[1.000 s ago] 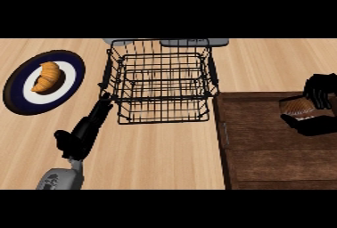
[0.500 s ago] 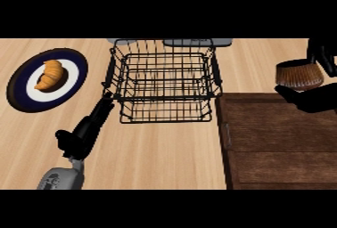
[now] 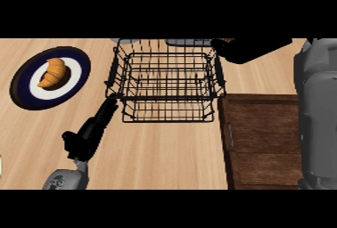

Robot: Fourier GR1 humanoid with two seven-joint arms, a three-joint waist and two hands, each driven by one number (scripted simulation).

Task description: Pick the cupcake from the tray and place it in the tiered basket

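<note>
**No readable writing anywhere on the counter**

No text, label, brand, number or sign can be read on anything in view. The wire basket [image 3: 168, 84] at twelve o'clock is bare black wire. The plate [image 3: 26, 87] at ten o'clock has a plain dark rim and white centre, with no print. The wooden tray [image 3: 260, 142] at four o'clock shows only wood grain. The grey forearm [image 3: 319, 116] at three o'clock and the two black hands, left [image 3: 89, 136] at eight o'clock and right [image 3: 253, 49] at one o'clock, carry no markings that can be made out.
</note>
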